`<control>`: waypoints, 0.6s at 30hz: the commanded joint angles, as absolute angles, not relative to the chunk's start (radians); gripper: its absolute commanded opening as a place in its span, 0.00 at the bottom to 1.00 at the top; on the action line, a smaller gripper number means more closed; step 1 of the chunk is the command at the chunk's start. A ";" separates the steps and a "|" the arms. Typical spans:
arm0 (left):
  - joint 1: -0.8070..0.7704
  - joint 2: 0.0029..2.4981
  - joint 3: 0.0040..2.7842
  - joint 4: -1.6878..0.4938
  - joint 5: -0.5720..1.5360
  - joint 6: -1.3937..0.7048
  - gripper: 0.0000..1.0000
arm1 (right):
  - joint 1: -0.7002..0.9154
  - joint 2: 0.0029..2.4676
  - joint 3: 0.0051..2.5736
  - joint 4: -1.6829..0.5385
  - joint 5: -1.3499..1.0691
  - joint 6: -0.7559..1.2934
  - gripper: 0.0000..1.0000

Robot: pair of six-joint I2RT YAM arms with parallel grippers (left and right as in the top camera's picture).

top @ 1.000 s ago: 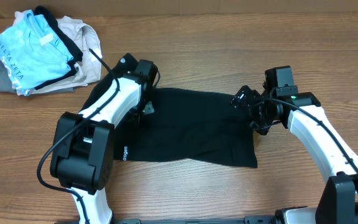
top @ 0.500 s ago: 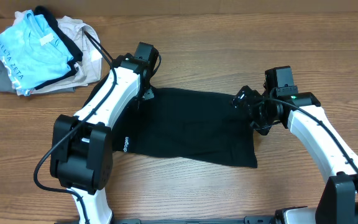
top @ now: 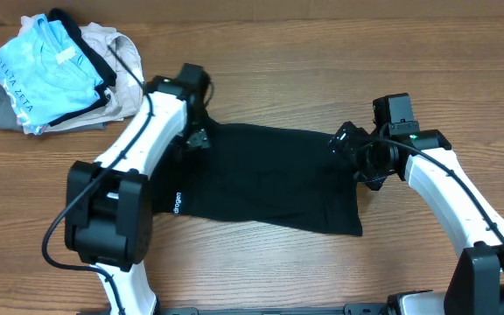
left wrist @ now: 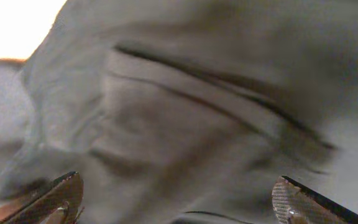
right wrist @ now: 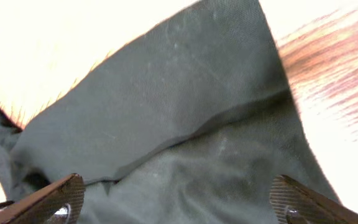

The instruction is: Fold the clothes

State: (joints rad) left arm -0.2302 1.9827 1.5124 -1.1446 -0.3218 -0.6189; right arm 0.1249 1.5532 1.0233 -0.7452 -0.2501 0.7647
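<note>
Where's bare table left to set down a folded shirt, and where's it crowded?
Bare wood: the table's far strip between the garment pile and the right gripper, and the near strip in front of the black T-shirt. Crowded: the pile's far-left corner and both shirt ends, at the left gripper and the right one.

The left arm (top: pixel 143 140) reaches up and away from its base, white forearm slanting toward the centre, wrist bent downward. The left gripper (top: pixel 198 136) points down with its jaws spread wide, fingertips (left wrist: pixel 66 193) sitting at the lower corners of the wrist view. The right arm (top: pixel 449 192) stretches inward from the right side. The right gripper (top: pixel 350 145) gapes too, its fingers well apart.
</note>
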 commanded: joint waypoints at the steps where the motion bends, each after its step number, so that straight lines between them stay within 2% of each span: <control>1: -0.160 1.990 1.534 -1.194 -0.271 -0.605 1.00 | 0.124 1.568 1.042 -0.699 -0.202 0.757 0.79; 2: -0.145 1.990 1.534 -1.206 -0.257 -0.605 1.00 | 0.124 1.580 1.042 -0.678 -0.202 0.753 0.68; 5: -0.114 1.989 1.534 -1.219 -0.224 -0.580 1.00 | 0.124 1.615 1.042 -0.611 -0.202 0.702 0.51; 8: -0.105 1.989 1.534 -1.223 -0.210 -0.553 1.00 | 0.124 1.665 1.042 -0.576 -0.175 0.700 0.25; 10: -0.105 1.989 1.534 -1.224 -0.212 -0.553 1.00 | 0.123 1.702 1.042 -0.577 -0.169 0.703 0.13; 14: -0.105 1.989 1.534 -1.224 -0.211 -0.554 1.00 | 0.123 1.778 1.042 -0.574 -0.146 0.702 0.07; 18: -0.105 1.990 1.534 -1.224 -0.211 -0.553 1.00 | 0.122 1.803 1.042 -0.580 -0.131 0.711 0.08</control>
State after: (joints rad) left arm -0.0982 1.9827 1.5139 -1.2232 -0.2195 -0.5694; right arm 0.1249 1.8011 1.0283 -0.5789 -0.1608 0.7101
